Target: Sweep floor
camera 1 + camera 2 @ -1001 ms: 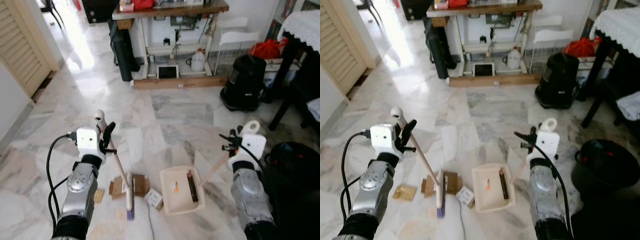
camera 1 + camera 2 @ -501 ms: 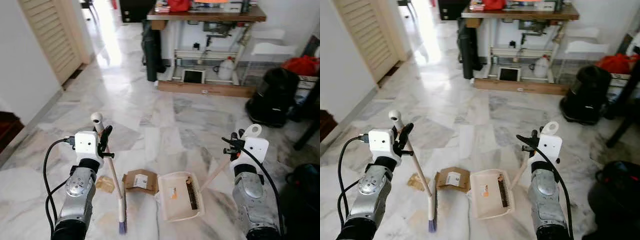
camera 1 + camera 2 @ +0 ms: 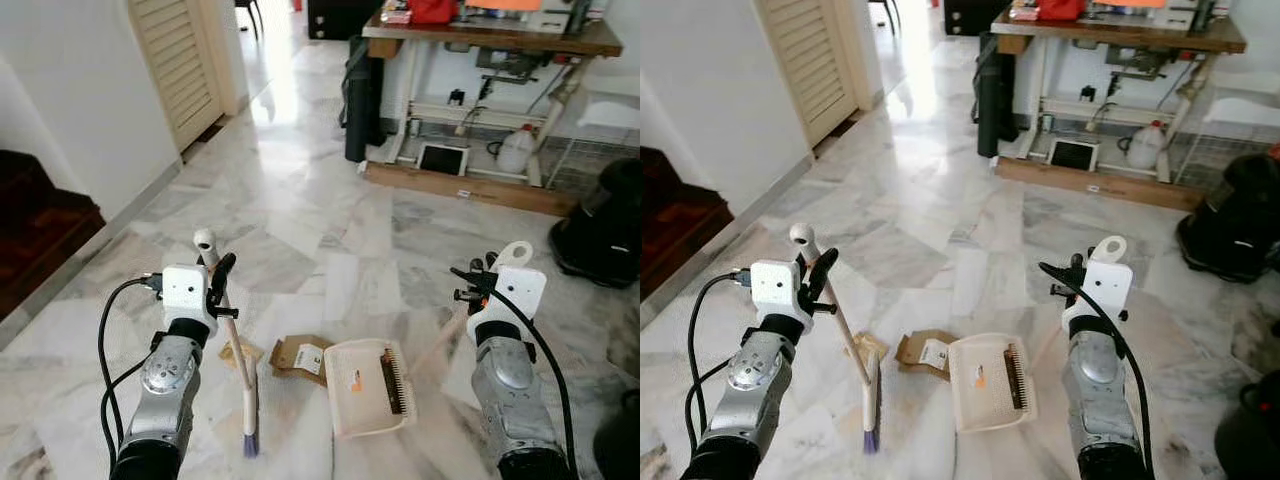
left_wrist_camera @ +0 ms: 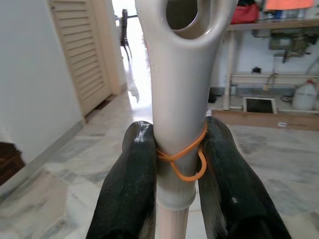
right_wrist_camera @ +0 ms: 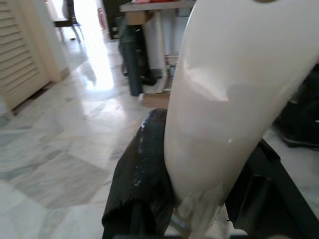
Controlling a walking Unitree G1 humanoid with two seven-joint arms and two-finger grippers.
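Floor (image 3: 330, 215): marble; cardboard scrap (image 3: 302, 354) between broom head and dustpan (image 3: 368, 388).
Left pincer (image 4: 175, 169): clamped on broom handle (image 4: 178, 114).
Right pincer (image 5: 199, 199): clamped on dustpan handle (image 5: 234, 94).

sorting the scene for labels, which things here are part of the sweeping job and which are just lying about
Part of the job:
- broom, held by the left gripper
- dustpan, its handle held by the right gripper
- cardboard scraps on the floor between them

Just lying about:
- workbench
- plastic jug
- black vacuum
- slatted door
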